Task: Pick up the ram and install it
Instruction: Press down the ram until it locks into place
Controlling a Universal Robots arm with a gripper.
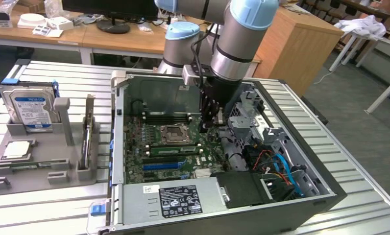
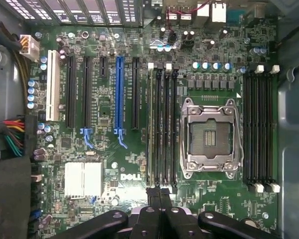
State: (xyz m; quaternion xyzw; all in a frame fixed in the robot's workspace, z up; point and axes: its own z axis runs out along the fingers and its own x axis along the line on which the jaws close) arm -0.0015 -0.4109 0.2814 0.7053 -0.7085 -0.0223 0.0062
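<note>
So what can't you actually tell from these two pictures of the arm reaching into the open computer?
- The print on the silver hard drive with the blue-white label: too small in the exterior view.
- The part of the green motherboard beneath the arm: hidden in the exterior view.

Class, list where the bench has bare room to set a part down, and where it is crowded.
Bare slatted table shows in front of the grey fixture, behind the hard drive, and at the exterior view's right of the computer case. Crowded: inside the case, where the gripper hangs over the motherboard beside cables.
</note>
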